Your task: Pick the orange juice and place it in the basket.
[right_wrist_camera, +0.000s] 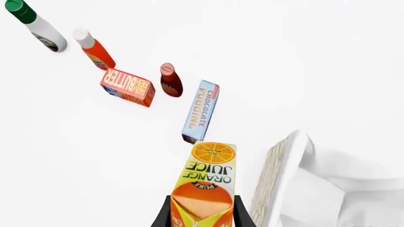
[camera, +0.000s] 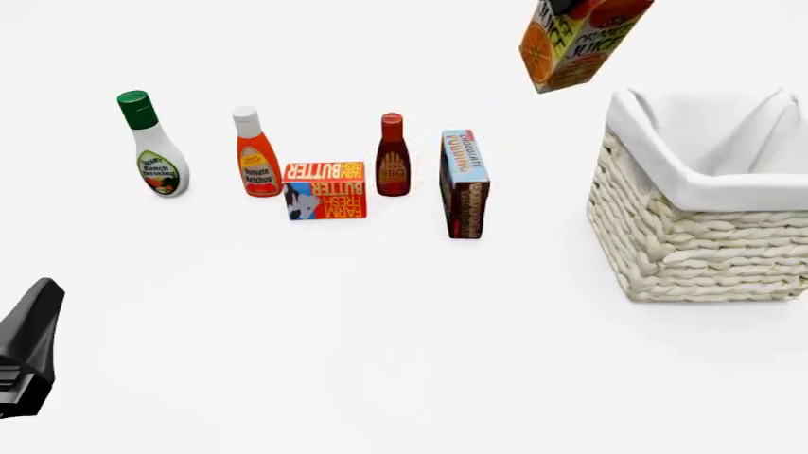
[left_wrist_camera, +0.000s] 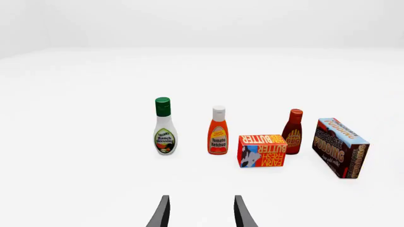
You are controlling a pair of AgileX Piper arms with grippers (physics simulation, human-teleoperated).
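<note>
The orange juice (camera: 581,36) is a tall orange and yellow carton hanging tilted in the air, above and just left of the basket (camera: 697,248). In the right wrist view my right gripper (right_wrist_camera: 202,204) is shut on the orange juice (right_wrist_camera: 208,177), one finger on each side, with the basket rim (right_wrist_camera: 295,153) right beside it and lower down. The basket is cream wicker with a white liner, and nothing shows inside it. My left gripper (left_wrist_camera: 200,198) is open with nothing between its fingers; it stays low at the near left (camera: 28,345), far from the carton.
A row of groceries stands left of the basket: ranch dressing (camera: 153,147), tomato ketchup (camera: 256,153), a flat butter box (camera: 325,190), a dark red sauce bottle (camera: 393,156) and a chocolate pudding box (camera: 464,183). The tabletop is plain white.
</note>
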